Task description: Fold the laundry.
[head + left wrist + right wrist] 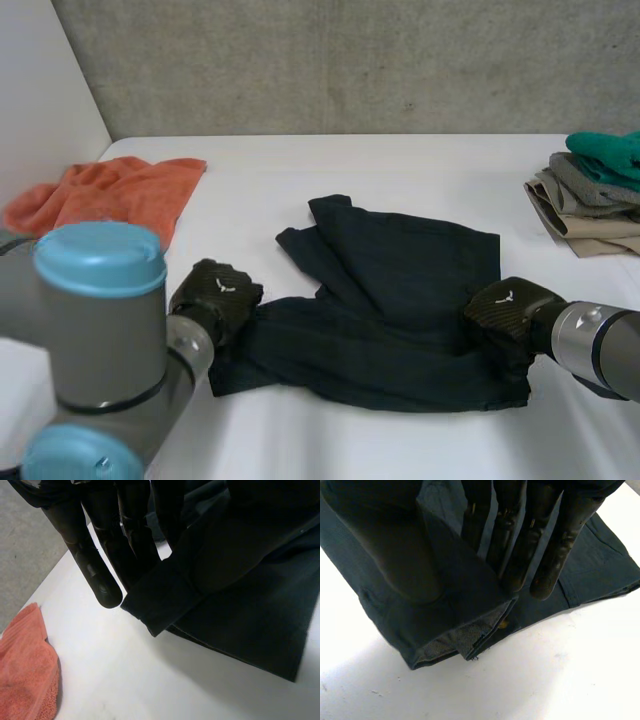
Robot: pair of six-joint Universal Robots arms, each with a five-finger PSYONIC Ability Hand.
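Observation:
A dark navy garment (400, 300) lies crumpled and partly folded in the middle of the white table (400, 170). My left hand (215, 295) is at its left end. In the left wrist view its fingers (95, 565) reach down and pinch a hemmed edge of the garment (240, 595), lifted a little off the table. My right hand (505, 310) is at the garment's right edge. In the right wrist view its fingers (545, 545) lie over a raised fold of the garment (455, 615) and press it against the thumb.
An orange towel (110, 195) lies bunched at the table's far left, also close to my left hand (25, 675). A stack of folded clothes (595, 195) with a green piece on top sits at the far right edge. A grey wall runs behind the table.

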